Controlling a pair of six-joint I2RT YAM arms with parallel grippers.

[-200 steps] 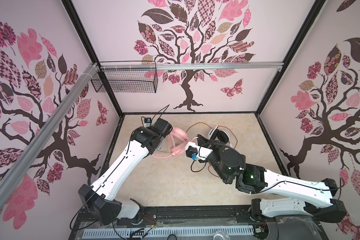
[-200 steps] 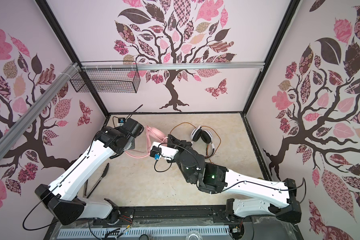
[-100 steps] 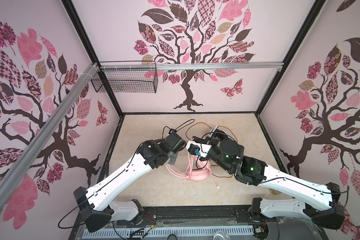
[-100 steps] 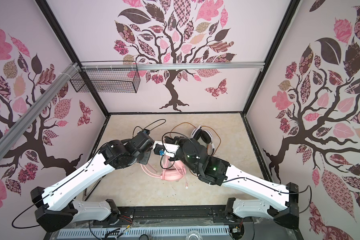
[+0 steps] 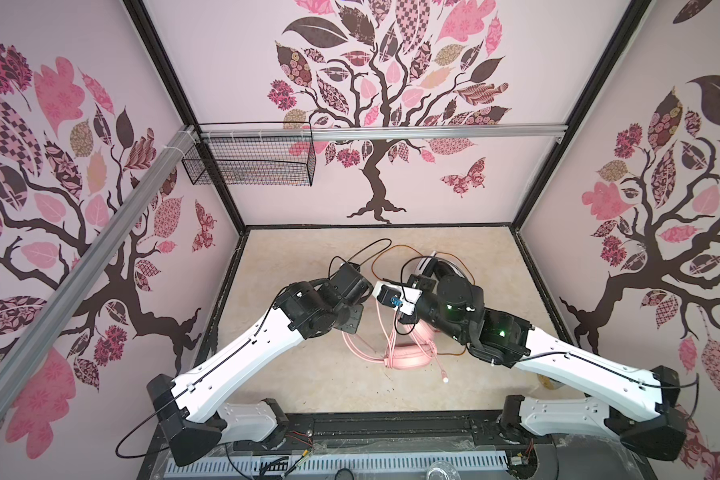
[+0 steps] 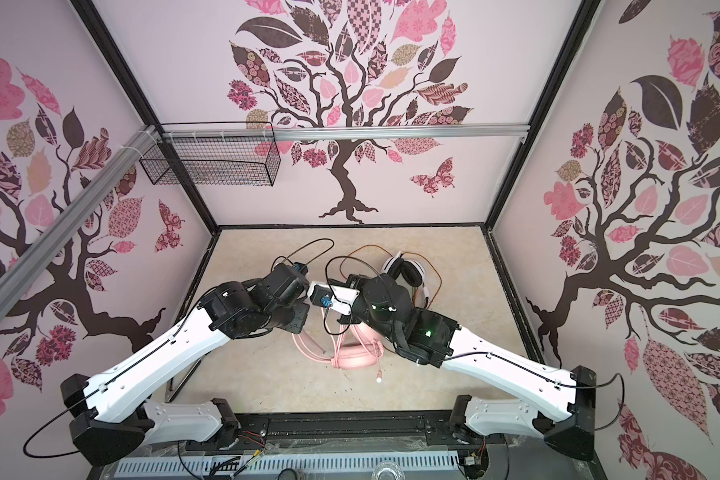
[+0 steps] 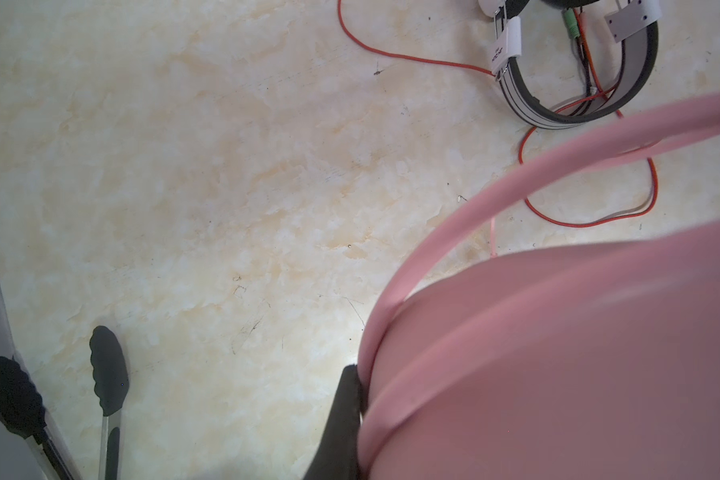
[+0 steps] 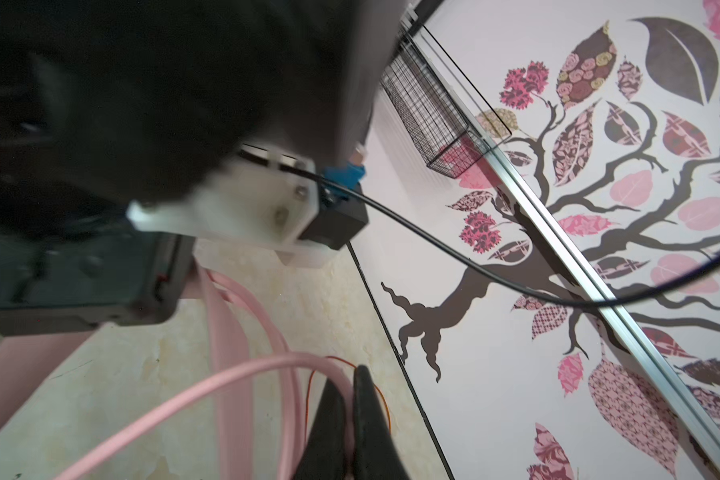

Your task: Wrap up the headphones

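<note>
Both top views overhead, wrist views close-up

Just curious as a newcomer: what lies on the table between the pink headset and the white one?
Loops of orange-red cable lie between the pink headset and white headset; the left wrist view shows them.

walls (image 5: 391, 199): pale pink, tree decals (image 5: 377, 183) | wire basket (image 5: 250, 164): 10 o'clock, under metal rail (image 5: 433, 132) | desk (image 5: 291, 374): cream marble pattern | light: even
</note>
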